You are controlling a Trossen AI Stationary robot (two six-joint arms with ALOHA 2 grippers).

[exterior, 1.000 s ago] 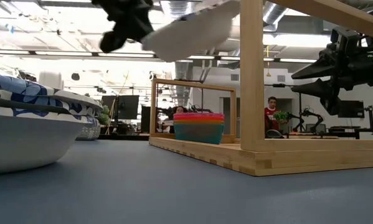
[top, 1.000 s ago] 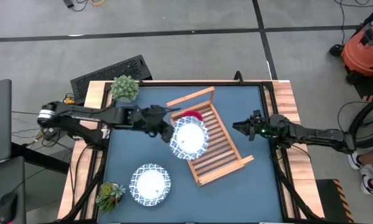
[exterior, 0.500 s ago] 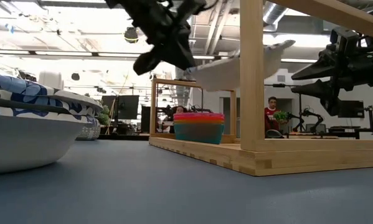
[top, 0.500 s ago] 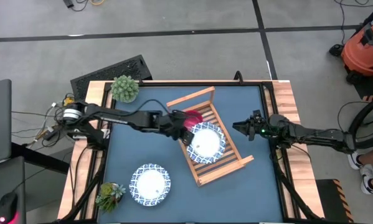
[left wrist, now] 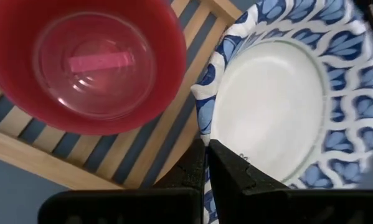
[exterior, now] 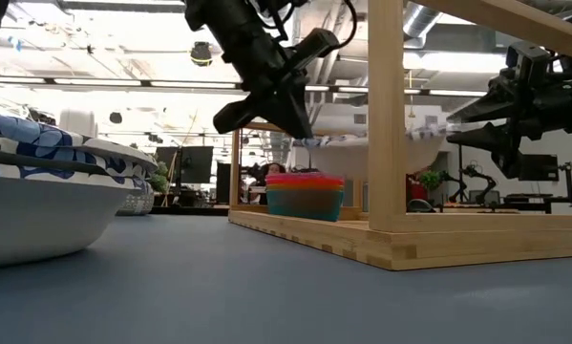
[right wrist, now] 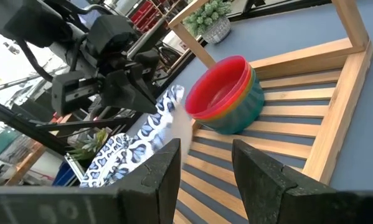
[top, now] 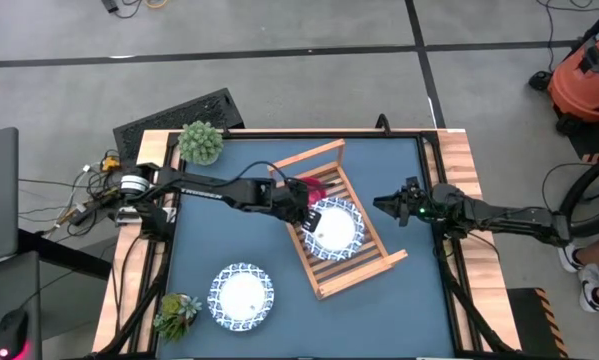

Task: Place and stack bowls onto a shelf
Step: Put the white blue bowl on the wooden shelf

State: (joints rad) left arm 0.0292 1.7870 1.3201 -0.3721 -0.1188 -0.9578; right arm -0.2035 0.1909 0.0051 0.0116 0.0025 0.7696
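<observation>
A white dish with a blue-patterned rim (top: 334, 225) hangs over the slats of the wooden shelf (top: 364, 265). My left gripper (top: 297, 207) is shut on the dish edge that faces the table's left. Just beyond it, at the shelf's far end, a stack of small bowls with the red one on top (top: 310, 187) rests on the slats. A second patterned dish (top: 242, 295) sits on the blue table near the front. My right gripper (top: 387, 205) waits open at the table's right edge, touching nothing. My left gripper pinches the dish's patterned rim (left wrist: 202, 134) between its two fingers (left wrist: 226, 174), at the edge beside the red bowl (left wrist: 89, 62). The fingers slant down from the table's left. The dish (exterior: 381, 143) hangs almost level, clear of the shelf slats.
A round potted plant (top: 200, 140) stands at the far left corner and a spiky one (top: 176, 312) at the near left. The shelf's raised end rails (top: 307, 157) stand at both its ends. Bare slats lie toward the shelf's near end (top: 349, 270).
My left gripper has carried the dish toward the table's right edge and downward, further over the shelf's slats. The dish, steeply tilted a second ago, now hangs almost level next to the bowl stack.
</observation>
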